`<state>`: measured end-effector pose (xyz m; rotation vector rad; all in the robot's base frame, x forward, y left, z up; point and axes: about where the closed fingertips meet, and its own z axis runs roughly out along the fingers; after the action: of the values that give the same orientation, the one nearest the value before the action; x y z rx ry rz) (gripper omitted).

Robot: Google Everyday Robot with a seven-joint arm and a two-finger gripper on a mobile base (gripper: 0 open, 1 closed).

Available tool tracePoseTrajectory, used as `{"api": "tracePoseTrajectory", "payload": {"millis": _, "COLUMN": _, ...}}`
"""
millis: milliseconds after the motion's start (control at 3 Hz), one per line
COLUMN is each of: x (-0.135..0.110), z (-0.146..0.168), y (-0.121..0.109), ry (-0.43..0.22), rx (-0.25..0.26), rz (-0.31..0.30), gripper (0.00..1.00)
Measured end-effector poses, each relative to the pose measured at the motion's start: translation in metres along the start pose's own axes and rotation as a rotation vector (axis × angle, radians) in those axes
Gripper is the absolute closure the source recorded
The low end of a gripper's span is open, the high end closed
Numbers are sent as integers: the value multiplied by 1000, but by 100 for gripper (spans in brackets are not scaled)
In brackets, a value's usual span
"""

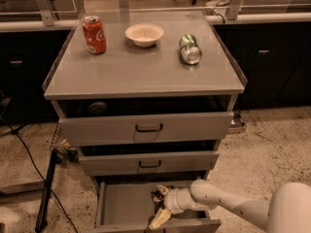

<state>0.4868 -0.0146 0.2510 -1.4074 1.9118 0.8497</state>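
Note:
My gripper (160, 205) is reaching down into the open bottom drawer (121, 208) of a grey cabinet. It sits at the drawer's right half, over a small dark object (157, 196) lying inside. One pale finger (159, 219) points toward the drawer's front wall. The white arm (228, 205) comes in from the lower right. On the cabinet top (141, 67) stand an upright red soda can (94, 34), a white bowl (144, 34) and a green can (190, 49) lying on its side.
The top drawer (146, 126) and middle drawer (146, 163) are each pulled out slightly. A dark pole and cables (46, 188) lie on the speckled floor at the left. Dark cabinets line the back wall behind the unit.

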Motion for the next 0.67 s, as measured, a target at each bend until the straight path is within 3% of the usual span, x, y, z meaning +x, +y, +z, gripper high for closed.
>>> {"api": "tracePoseTrajectory", "payload": {"millis": 667, "x": 12, "z": -7, "y": -37, "ry": 11, "rx": 99, "rz": -88, "gripper": 0}}
